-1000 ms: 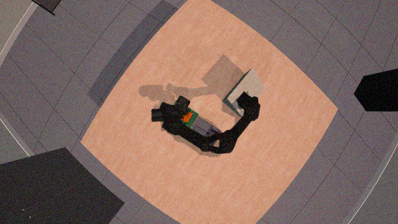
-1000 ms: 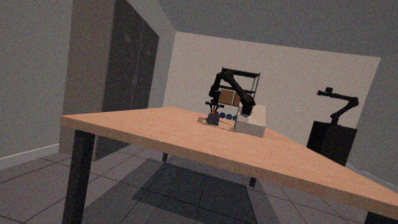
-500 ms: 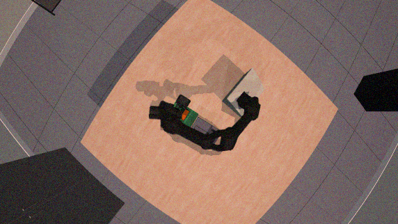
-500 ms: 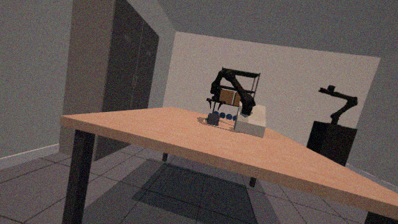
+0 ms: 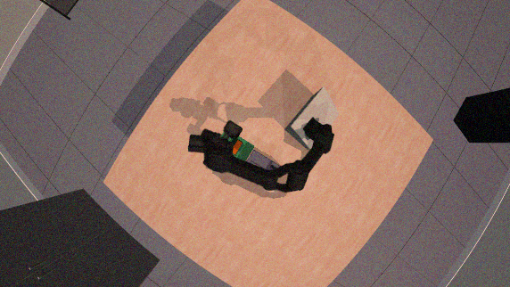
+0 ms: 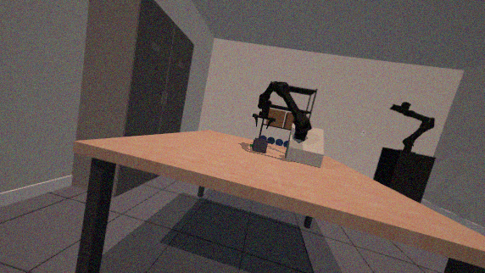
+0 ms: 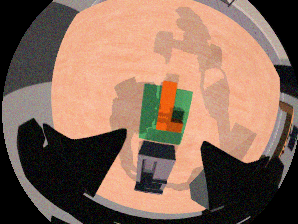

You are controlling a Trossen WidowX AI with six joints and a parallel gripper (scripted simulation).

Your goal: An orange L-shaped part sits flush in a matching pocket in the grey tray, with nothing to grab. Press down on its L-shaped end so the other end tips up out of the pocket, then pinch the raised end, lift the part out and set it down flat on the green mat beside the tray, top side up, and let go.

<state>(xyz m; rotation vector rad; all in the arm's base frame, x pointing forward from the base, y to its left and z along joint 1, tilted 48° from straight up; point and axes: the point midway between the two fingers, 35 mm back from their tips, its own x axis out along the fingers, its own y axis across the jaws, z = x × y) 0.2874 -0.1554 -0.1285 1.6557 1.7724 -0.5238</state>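
Note:
The orange L-shaped part (image 7: 168, 102) (image 5: 237, 147) lies on the green mat (image 7: 149, 117) (image 5: 244, 153) and looks flat, its L-shaped end toward the tray. Its straight end reaches the mat's far edge, perhaps slightly over it. Which face is up is hard to tell. The grey tray (image 7: 159, 169) (image 5: 263, 161) (image 6: 259, 146) stands beside the mat, its pocket empty. My gripper (image 7: 165, 140) (image 6: 262, 125) is open wide with nothing between the fingers, above the tray and mat and apart from the part. In the top view the arm hides the fingers.
A pale box-like block (image 5: 322, 109) (image 6: 306, 148) stands on the wooden table (image 5: 357, 169) (image 6: 203, 169) under the arm's base. The arm (image 5: 250, 171) (image 6: 292, 103) arches over the tray. Its shadow falls across the table and around the mat.

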